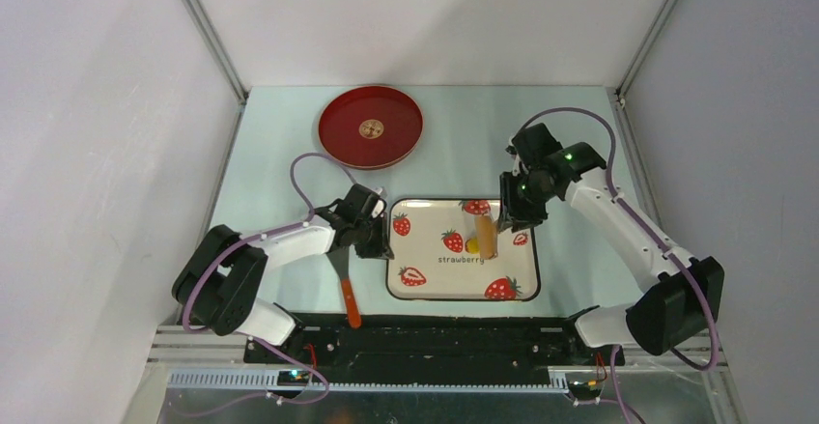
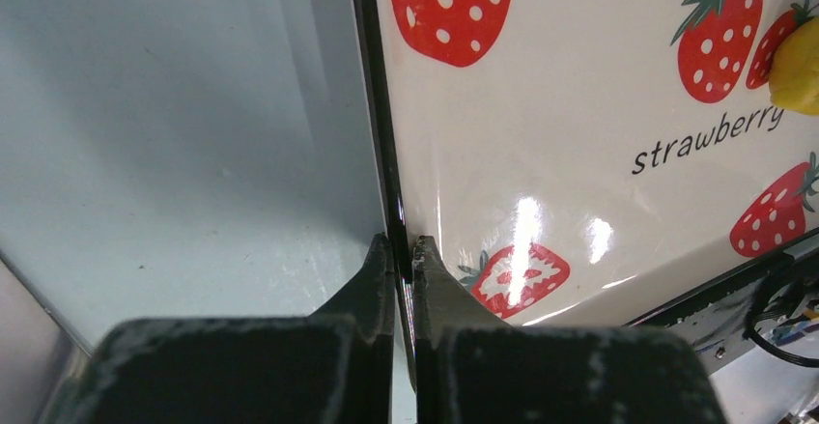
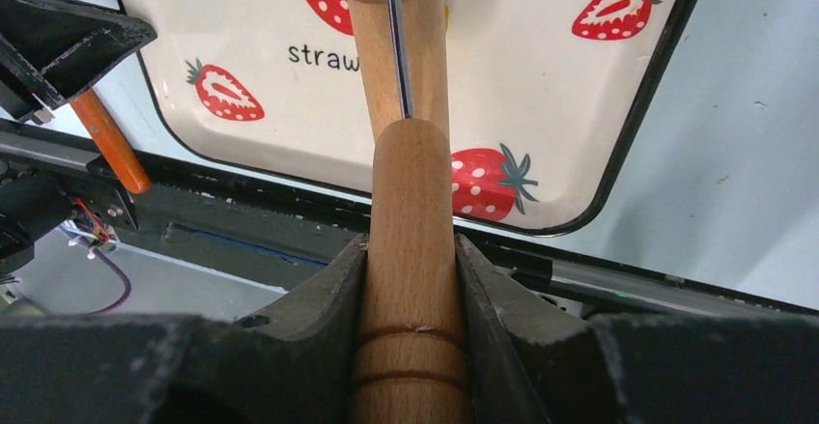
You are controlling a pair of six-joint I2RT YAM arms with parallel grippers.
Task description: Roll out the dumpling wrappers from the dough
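The dough (image 1: 471, 245) is a small bright yellow lump on the strawberry-print tray (image 1: 425, 287), also at the right edge of the left wrist view (image 2: 798, 65). A wooden rolling pin (image 1: 487, 232) rests against the lump's right side. My right gripper (image 1: 508, 215) is shut on the pin's handle (image 3: 410, 212), and the roller (image 3: 396, 47) hides the dough in that view. My left gripper (image 1: 374, 238) is shut on the tray's left rim (image 2: 390, 192), one finger (image 2: 372, 279) outside and one inside. The dumpling wrappers are out of view.
A round red plate (image 1: 343, 144) with a small tan mark at its centre sits at the back left. A black-bladed scraper with an orange handle (image 1: 352, 305) lies beside the left gripper, left of the tray. The black base rail (image 1: 435, 332) runs along the near edge.
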